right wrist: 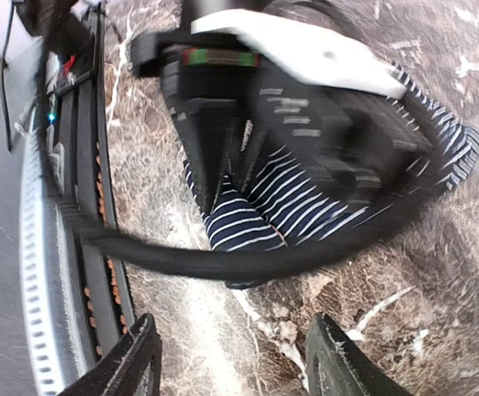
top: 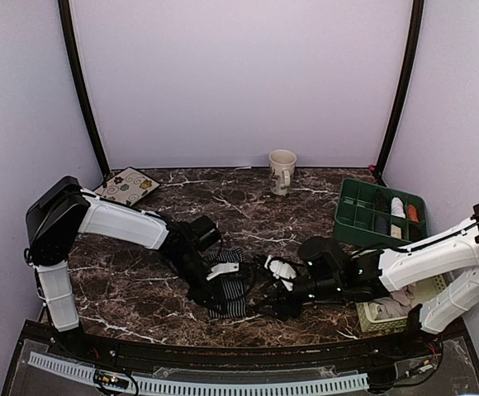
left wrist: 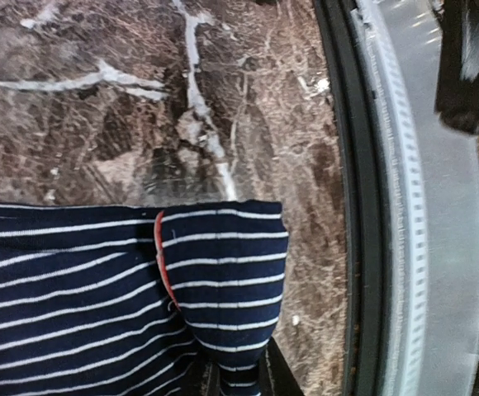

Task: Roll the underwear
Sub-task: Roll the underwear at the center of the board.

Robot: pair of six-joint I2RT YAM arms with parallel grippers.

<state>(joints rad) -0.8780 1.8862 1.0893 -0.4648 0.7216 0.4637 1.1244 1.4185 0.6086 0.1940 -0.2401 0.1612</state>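
Note:
The navy underwear (top: pixel 238 294) with thin white stripes lies on the dark marble table (top: pixel 140 289), near the front edge. My left gripper (top: pixel 216 295) is shut on a folded edge of it. In the left wrist view the striped cloth (left wrist: pixel 74 280) fills the lower left, and a fold runs down between the left gripper (left wrist: pixel 238 376) jaws. My right gripper (top: pixel 274 307) is just right of the garment. In the right wrist view it (right wrist: pixel 235 367) stands open over bare marble, short of the underwear (right wrist: pixel 239 223). A black cable (right wrist: pixel 223 264) crosses in front.
A beige mug (top: pixel 282 171) stands at the back centre. A green divided tray (top: pixel 355 216) with rolled items is at the right. A pale basket (top: pixel 372 317) of cloth sits at the front right. A patterned square card (top: pixel 126 186) lies at the back left. The table's front rail (left wrist: pixel 372 206) is close.

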